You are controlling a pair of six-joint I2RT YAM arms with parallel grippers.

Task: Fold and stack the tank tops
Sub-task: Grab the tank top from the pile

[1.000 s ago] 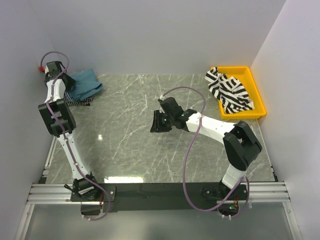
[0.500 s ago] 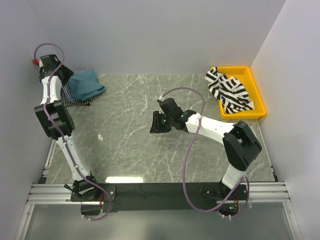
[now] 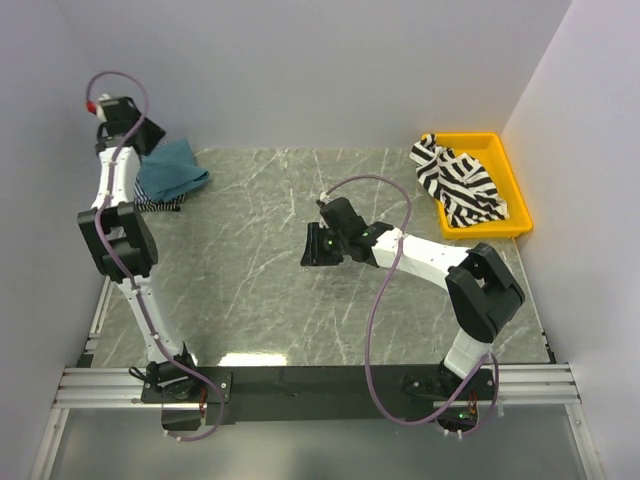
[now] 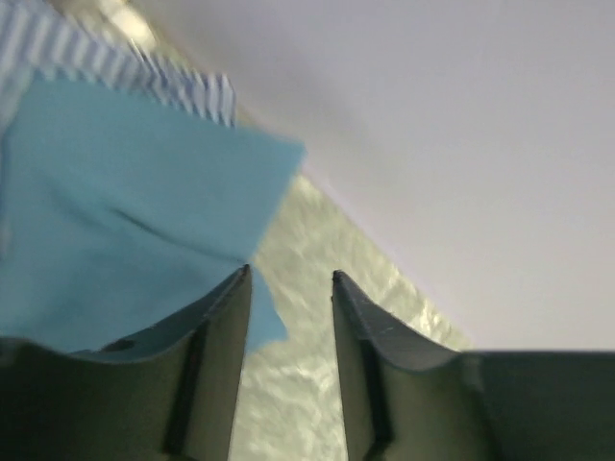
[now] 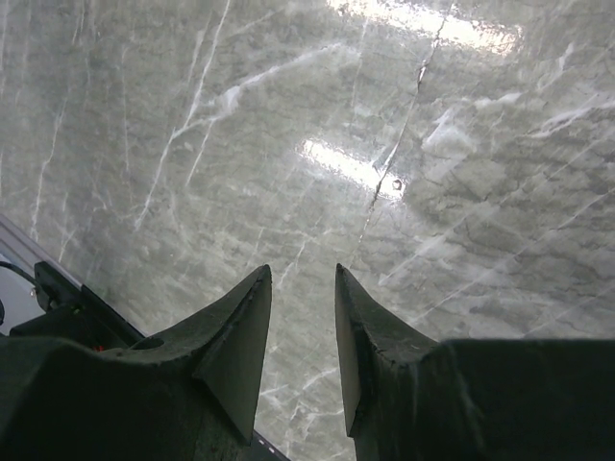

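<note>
Landmark: the marble table (image 3: pixel 270 290), seen from above with the arm bases at its near edge.

Left gripper (image 4: pixel 291 276): raised over the far-left corner of the table, close to the back wall. Its fingers are seen parted by a narrow gap. The table surface and a corner of the teal-blue cloth show through the gap, and no cloth is pinched. The tool is recorded as closing.

Teal-blue tank top (image 3: pixel 172 168): found at the far-left corner of the table, just below the left gripper. It lies in a folded, roughly flat shape. In the left wrist view one of its corners passes behind the left finger. That view is blurred, so contact with the finger cannot be told.

Finely striped tank top (image 3: pixel 150 203): lying under the teal-blue tank top at the same corner. Its blue-white edge is exposed on the near side.

Right gripper (image 5: pixel 303 271): held low over the middle of the table and pointed toward the left side. Its fingers are slightly apart and nothing is held between them. Bare marble is seen beneath.

Black-and-white striped tank top (image 3: pixel 458 182): crumpled and unfolded at the far-right corner of the table. It lies inside the yellow tray (image 3: pixel 478 139), with one end draped over the tray's left rim.
</note>
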